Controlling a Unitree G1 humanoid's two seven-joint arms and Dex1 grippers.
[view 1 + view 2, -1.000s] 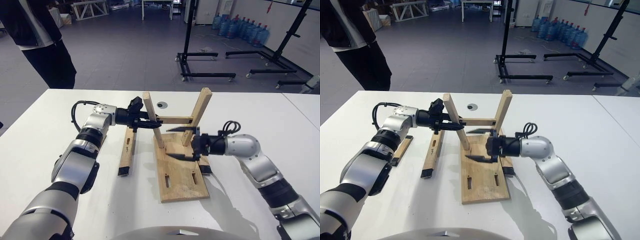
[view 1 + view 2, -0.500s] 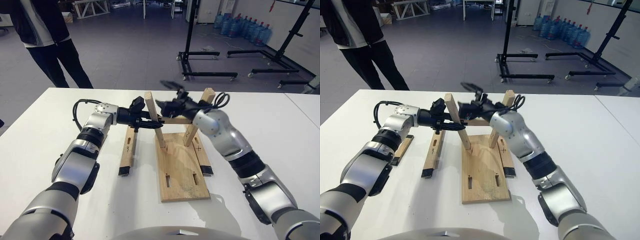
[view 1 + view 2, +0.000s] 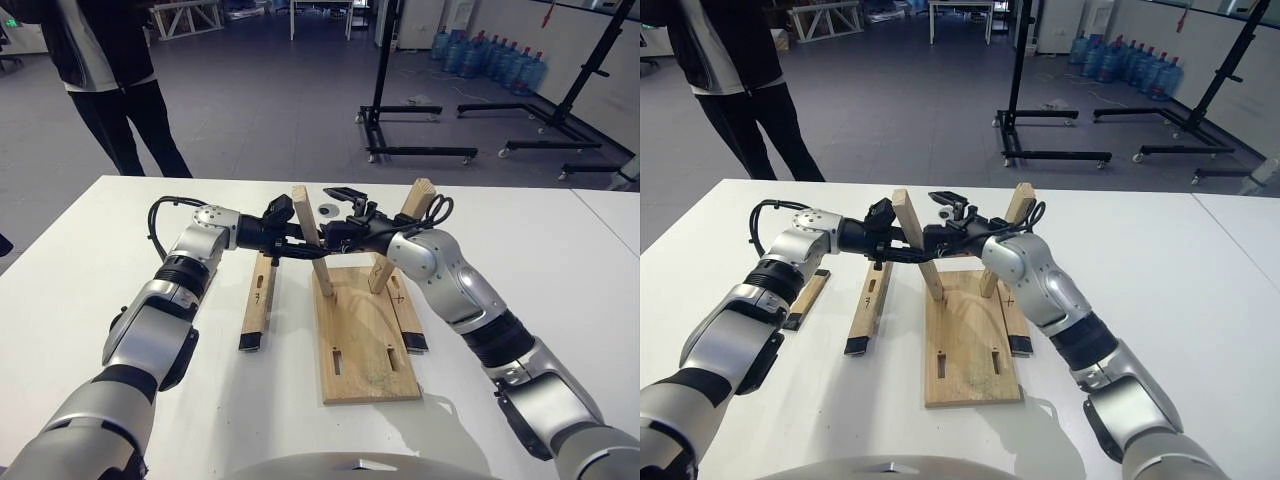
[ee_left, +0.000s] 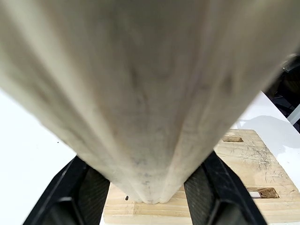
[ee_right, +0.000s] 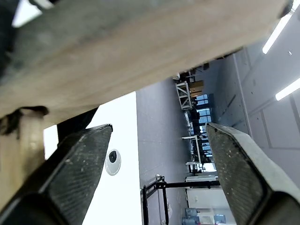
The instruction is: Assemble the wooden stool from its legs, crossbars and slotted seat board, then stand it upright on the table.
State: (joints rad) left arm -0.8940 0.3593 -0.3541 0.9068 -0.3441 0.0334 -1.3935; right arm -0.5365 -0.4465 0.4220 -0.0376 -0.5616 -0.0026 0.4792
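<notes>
Left eye view: left jaws clamp the tilted leg [image 3: 320,275] standing in the seat board [image 3: 365,350] flat on the tabletop [image 3: 560,260]; right jaws, wide open and empty, sit right beside the crossbar [image 5: 140,51] running sideways toward the second leg [image 3: 381,272]

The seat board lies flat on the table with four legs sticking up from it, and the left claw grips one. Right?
Not quite: only two legs stick up from the seat board, a left-hand leg and a right-hand leg, as the left eye view shows. The board does lie flat on the table, and the left gripper grips the left-hand leg.
</notes>
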